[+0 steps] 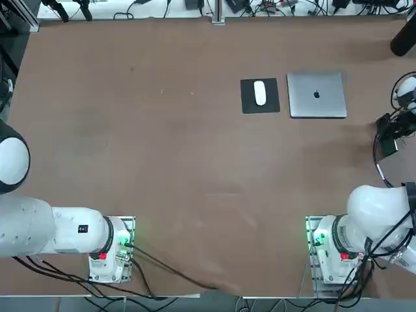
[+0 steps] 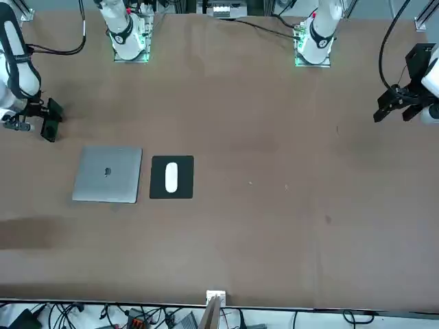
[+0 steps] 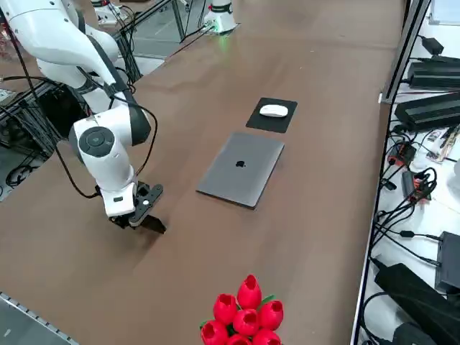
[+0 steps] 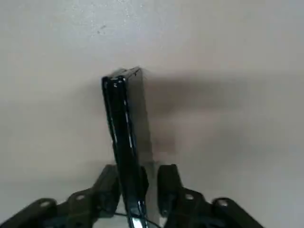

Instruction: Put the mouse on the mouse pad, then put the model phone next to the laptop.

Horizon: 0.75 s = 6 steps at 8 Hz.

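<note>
The mouse pad lies flat on the bench, its edges roughly in line with those of the closed laptop just beside it, on the laptop's left as the robot faces. A narrow strip of bare bench parts the two, so they do not touch. The mouse rests wholly on the pad, within all four of its edges. Beyond the pad and laptop a band of bare bench runs to the far edge; on the side toward the arms' bases the bare stretch is much broader. Another open patch lies to the laptop's right, between it and the pincer.

Counted out, there are one laptop, one pad, one mouse and one phone. In the right side view at least seven red flowers show in a bunch in the foreground, apart from the laptop.

The phone is between the two fingers of the right pincer, standing up with a narrow side turned to the wrist camera, and part of it reaches out past the fingertips. The pincer is spread around it: a gap shows between the phone and one finger, while the other finger is so near that contact cannot be told. The phone is off to the laptop's right, nearer the arms' bases.
</note>
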Motion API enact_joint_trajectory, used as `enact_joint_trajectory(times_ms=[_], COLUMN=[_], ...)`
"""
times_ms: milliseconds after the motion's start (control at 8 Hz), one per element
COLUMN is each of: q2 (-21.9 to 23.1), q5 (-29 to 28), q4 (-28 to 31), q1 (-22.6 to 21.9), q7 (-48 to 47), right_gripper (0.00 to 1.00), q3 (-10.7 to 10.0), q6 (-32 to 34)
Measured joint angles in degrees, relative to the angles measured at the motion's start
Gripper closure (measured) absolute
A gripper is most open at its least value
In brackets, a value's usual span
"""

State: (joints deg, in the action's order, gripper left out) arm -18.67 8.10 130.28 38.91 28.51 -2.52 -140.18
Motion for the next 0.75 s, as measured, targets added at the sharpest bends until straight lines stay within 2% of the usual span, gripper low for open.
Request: enact_joint_trajectory(times_ms=[125, 250, 375, 500, 750], q2=[0.10, 0.22, 0.36, 0.56, 0.16], q5=[0.00, 0.00, 0.00, -0.01, -4.65], q4=[-0.10, -0.27, -0.94, -2.97, -12.54], q1=[0.02, 0.03, 0.01, 0.00, -0.20], q7=[0.07, 0.12, 0.14, 0.27, 0.25], right_gripper=[0.75, 0.84, 0.84, 0.84, 0.84], q3=[0.02, 0.20, 0.75, 2.27, 9.14], q6=[0.01, 0.21, 1.28, 4.53, 17.24])
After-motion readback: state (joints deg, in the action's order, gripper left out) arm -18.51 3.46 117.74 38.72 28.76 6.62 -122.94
